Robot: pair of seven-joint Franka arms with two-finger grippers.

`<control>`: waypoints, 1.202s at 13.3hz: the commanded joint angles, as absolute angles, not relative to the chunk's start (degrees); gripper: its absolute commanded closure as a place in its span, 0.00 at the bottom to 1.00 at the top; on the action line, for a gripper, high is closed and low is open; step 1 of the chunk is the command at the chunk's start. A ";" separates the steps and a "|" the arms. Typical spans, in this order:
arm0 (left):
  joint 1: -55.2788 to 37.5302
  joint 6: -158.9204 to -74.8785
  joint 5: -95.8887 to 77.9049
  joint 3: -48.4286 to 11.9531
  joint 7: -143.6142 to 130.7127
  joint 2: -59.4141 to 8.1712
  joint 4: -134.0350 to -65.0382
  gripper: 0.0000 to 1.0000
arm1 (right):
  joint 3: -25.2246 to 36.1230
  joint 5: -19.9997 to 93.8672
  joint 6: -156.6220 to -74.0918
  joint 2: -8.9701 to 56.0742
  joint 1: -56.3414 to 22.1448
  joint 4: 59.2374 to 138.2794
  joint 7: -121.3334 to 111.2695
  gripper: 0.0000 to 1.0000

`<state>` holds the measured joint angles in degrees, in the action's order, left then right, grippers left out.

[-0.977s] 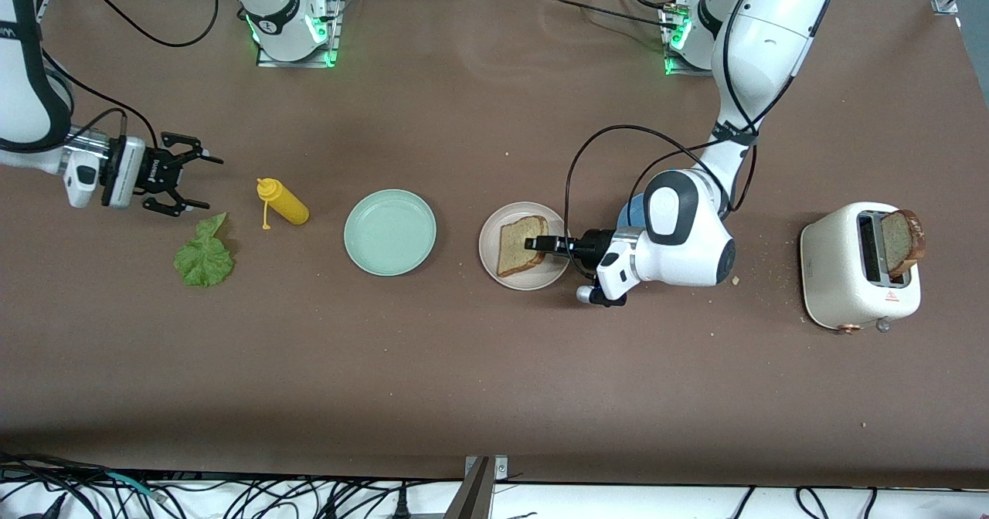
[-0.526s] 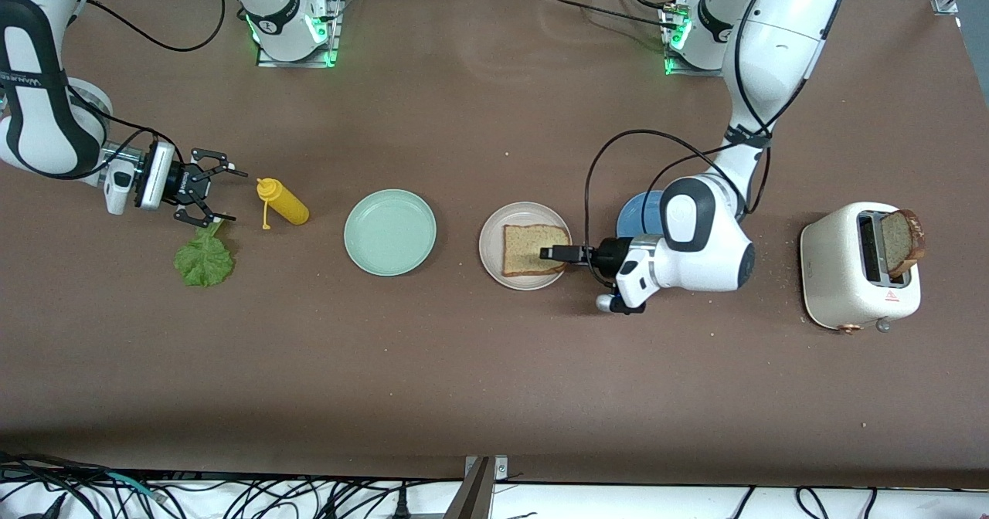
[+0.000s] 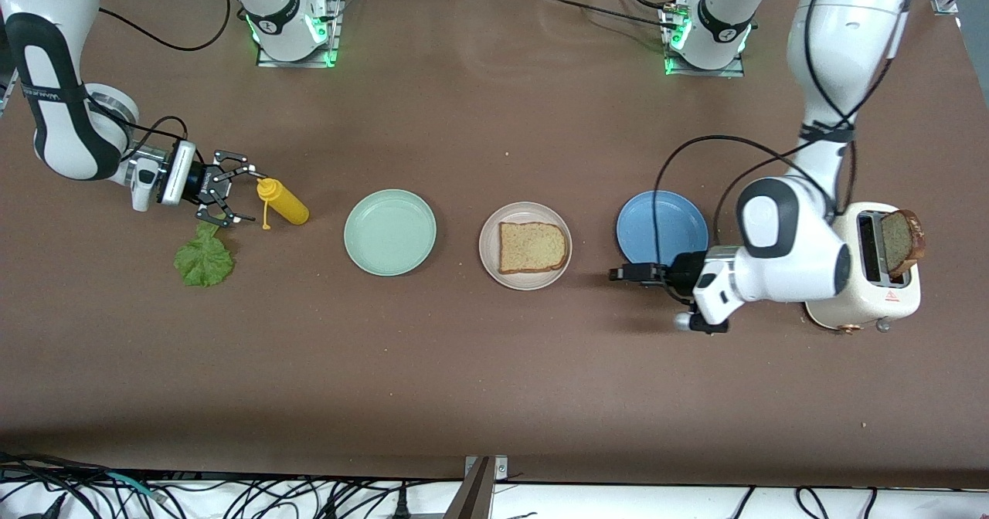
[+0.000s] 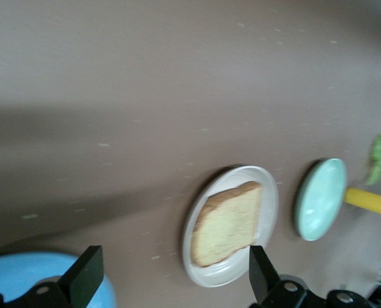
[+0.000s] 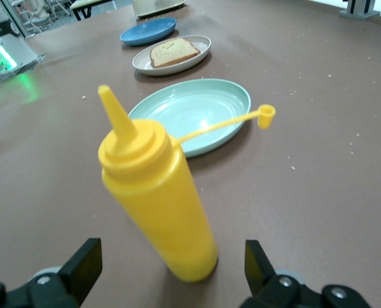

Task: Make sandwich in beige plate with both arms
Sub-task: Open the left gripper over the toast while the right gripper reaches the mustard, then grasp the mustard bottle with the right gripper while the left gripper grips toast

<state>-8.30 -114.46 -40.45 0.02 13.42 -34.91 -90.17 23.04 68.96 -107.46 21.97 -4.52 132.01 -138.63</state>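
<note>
A brown toast slice (image 3: 533, 247) lies flat on the beige plate (image 3: 488, 245) at mid-table. My left gripper (image 3: 618, 274) stands open and holds nothing, well above the table beside the blue plate (image 3: 662, 227). In the left wrist view the toast (image 4: 228, 224) and beige plate (image 4: 270, 199) lie ahead of the spread fingers (image 4: 88, 276). A second toast slice (image 3: 900, 241) sticks up out of the toaster (image 3: 850, 272). My right gripper (image 3: 251, 197) is open over the lettuce leaf's (image 3: 204, 256) edge, pointing at the yellow squeeze bottle (image 5: 155, 192).
The yellow bottle (image 3: 282, 202) lies between the lettuce and the mint green plate (image 3: 390, 232). In the right wrist view the green plate (image 5: 190, 112), beige plate (image 5: 177, 67) and blue plate (image 5: 147, 31) line up past the bottle.
My left gripper opened, left the toast flat on the beige plate and drew back toward the toaster. My right gripper moved closer to the yellow bottle, over the lettuce's edge.
</note>
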 commanded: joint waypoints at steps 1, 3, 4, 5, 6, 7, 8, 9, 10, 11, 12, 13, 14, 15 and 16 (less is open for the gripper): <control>-6.77 -113.55 -28.00 0.61 9.07 -31.91 -89.83 0.00 | 23.12 74.16 -107.84 23.19 -6.68 133.15 -142.37 0.01; -5.37 -113.47 -21.99 1.67 8.09 -31.56 -89.03 0.00 | 23.20 77.85 -107.93 24.60 -7.99 133.07 -145.36 0.01; -4.67 -113.47 -20.93 2.28 8.09 -31.03 -88.86 0.00 | 23.12 79.00 -107.93 25.31 -8.26 132.98 -145.89 0.01; -3.88 -113.38 -20.31 2.89 8.17 -30.85 -88.42 0.00 | 23.20 79.88 -107.93 25.49 -8.70 132.89 -146.33 0.02; -3.26 -112.42 -18.82 3.68 8.35 -30.24 -87.81 0.00 | 23.20 80.50 -108.02 25.58 -8.79 132.89 -146.77 0.10; -2.82 -110.24 -16.37 4.13 8.52 -29.89 -86.67 0.00 | 23.12 81.20 -108.02 25.66 -8.96 132.80 -147.73 0.27; -2.20 -107.26 -13.56 4.39 8.61 -29.80 -84.92 0.00 | 23.20 81.82 -108.02 25.66 -9.49 132.72 -148.44 0.46; -1.41 -104.27 -10.93 4.39 8.61 -29.79 -82.64 0.00 | 23.20 82.26 -108.10 25.66 -9.67 132.63 -148.62 0.62; -0.80 -101.89 -9.33 4.39 8.61 -29.79 -81.05 0.00 | 23.12 82.35 -108.45 25.66 -9.75 132.28 -148.71 0.78; -0.27 -100.30 -8.01 4.39 8.70 -29.79 -80.08 0.01 | 23.20 82.35 -108.63 25.66 -9.93 131.93 -148.71 0.91; 0.43 -99.67 -6.87 4.39 8.70 -29.71 -79.72 0.00 | 23.20 82.35 -108.72 25.66 -10.02 131.14 -148.71 0.93; 0.79 -98.88 -6.25 4.39 8.70 -29.18 -79.63 0.00 | 23.29 82.09 -109.07 25.58 -10.02 129.65 -148.62 0.97; 0.97 -98.62 -6.33 4.57 8.70 -28.74 -79.54 0.00 | 23.29 81.74 -109.42 25.40 -10.11 127.90 -148.28 1.00; 0.88 -98.53 -6.15 4.92 8.79 -28.31 -79.63 0.00 | 23.29 81.48 -109.60 25.14 -10.19 126.40 -147.40 1.00; 0.97 -98.35 -4.76 4.92 8.96 -27.78 -79.63 0.00 | 23.38 81.30 -110.12 25.05 -10.80 124.73 -146.00 1.00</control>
